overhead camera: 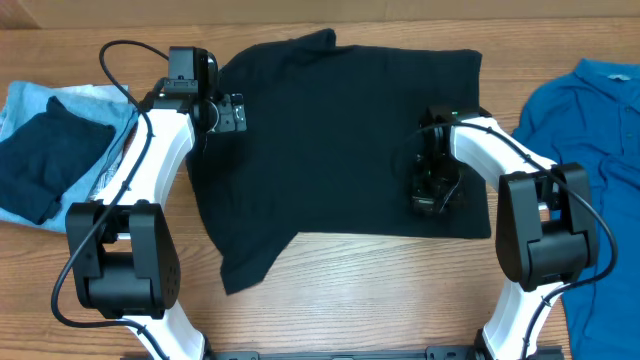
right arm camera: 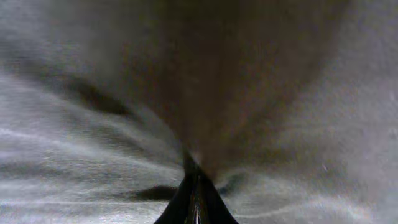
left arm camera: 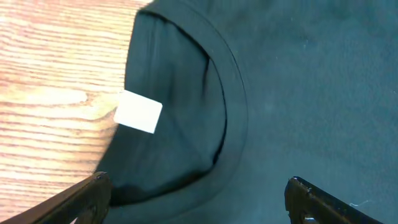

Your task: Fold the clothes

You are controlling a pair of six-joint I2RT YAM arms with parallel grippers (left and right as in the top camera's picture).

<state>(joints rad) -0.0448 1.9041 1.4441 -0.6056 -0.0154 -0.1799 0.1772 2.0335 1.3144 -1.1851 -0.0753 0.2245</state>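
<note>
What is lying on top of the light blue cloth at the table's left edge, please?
A folded dark navy garment lies on the light blue cloth; the part beneath it is hidden.

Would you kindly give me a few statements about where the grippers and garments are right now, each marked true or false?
1. The left gripper hovers with its jaws apart over the collar of the black shirt. True.
2. The white label sits on the shirt's sleeve. False: it lies inside the collar opening.
3. The right gripper is wide open above bare wood. False: it is shut, down on the black shirt, with fabric puckering at its tips.
4. A blue shirt lies on the table beyond the right arm. True.
</note>
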